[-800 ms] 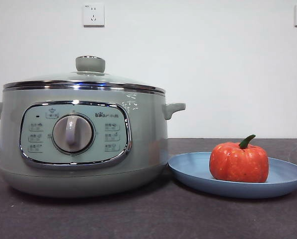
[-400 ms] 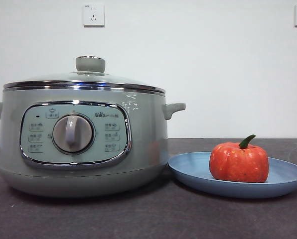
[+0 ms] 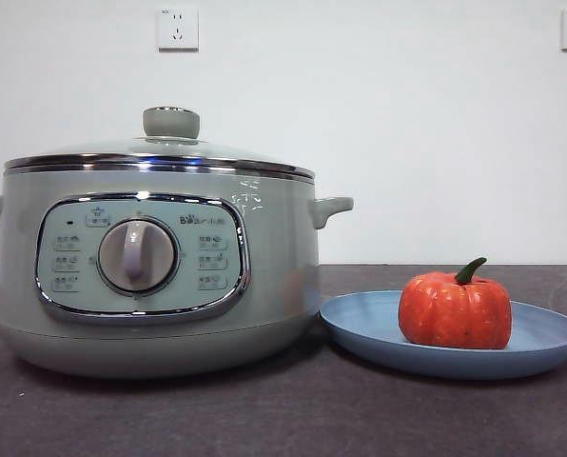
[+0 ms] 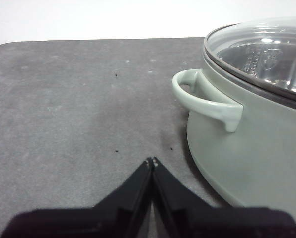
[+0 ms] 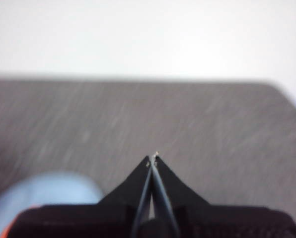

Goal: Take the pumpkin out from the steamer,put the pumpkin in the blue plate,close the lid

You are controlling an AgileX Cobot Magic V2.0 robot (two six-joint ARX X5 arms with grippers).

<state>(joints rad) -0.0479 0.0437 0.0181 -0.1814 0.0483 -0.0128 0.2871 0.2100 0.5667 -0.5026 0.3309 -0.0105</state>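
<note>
The pumpkin (image 3: 455,310) sits upright in the blue plate (image 3: 540,335), towards the middle of it, its curved green stem leaning to the right in the front view. The blue plate lies flat on the bench (image 3: 283,419), its near rim just beside the base of the steamer (image 3: 274,257). The lid (image 3: 169,148) rests closed on the steamer, chrome rim seated all round and the green knob on top.

The bench is a dark grey matte surface with faint pale scuffs and a few small specks; behind it stands a plain white wall with two white sockets (image 3: 178,28) high up, one above the steamer and one at the top right corner.

The left claw (image 4: 152,161) hangs low over bare bench just beside the steamer's side handle (image 4: 207,99), its two black jaws pressed together at the tips and holding nothing. The right claw (image 5: 153,158) is likewise closed tip to tip and empty, over open bench with the plate's blue edge blurred near it; that view is smeared.

On the steamer's control panel (image 3: 141,255), the word "Bear" reads beside the central dial; the small button labels and the white marks above the panel are too fine to read
</note>
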